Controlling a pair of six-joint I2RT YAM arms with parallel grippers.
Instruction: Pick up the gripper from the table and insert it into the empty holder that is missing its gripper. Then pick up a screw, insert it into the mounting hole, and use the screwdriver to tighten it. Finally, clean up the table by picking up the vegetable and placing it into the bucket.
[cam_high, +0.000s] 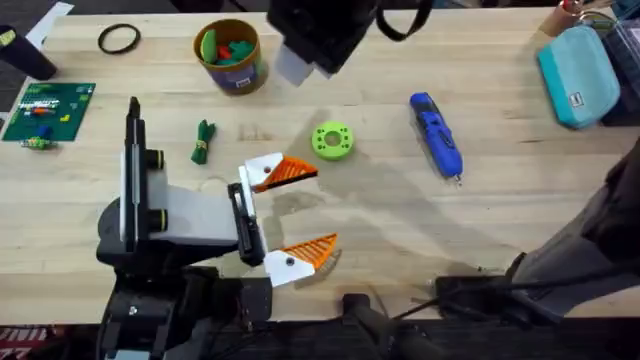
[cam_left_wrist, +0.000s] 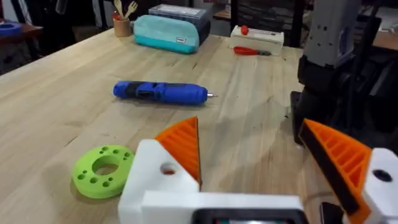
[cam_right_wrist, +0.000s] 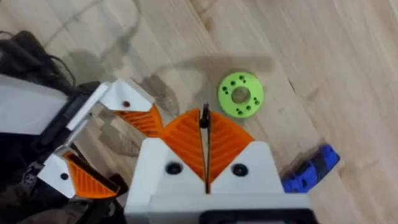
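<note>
The blue screwdriver (cam_high: 436, 133) lies on the table right of centre, also in the left wrist view as the screwdriver (cam_left_wrist: 161, 92). The dark-green vegetable (cam_high: 203, 141) lies left of centre. Behind it stands the yellow-tan bucket (cam_high: 230, 55) with green and red pieces inside. My left gripper (cam_high: 325, 205) is open just above the table, empty, beside a lime-green disc (cam_high: 332, 140). My right arm (cam_high: 320, 35) hangs high under the camera; its gripper (cam_right_wrist: 204, 115) is shut, orange pads together, over the disc (cam_right_wrist: 240, 94). The orange-padded gripper finger sits in its holder on my left arm, and the screw is held at the tips of my right gripper.
A black ring (cam_high: 119, 39) and a green card (cam_high: 48, 108) lie at the back left. A teal pouch (cam_high: 578, 72) sits at the back right. Bare wood stretches between the disc and the screwdriver and along the front right.
</note>
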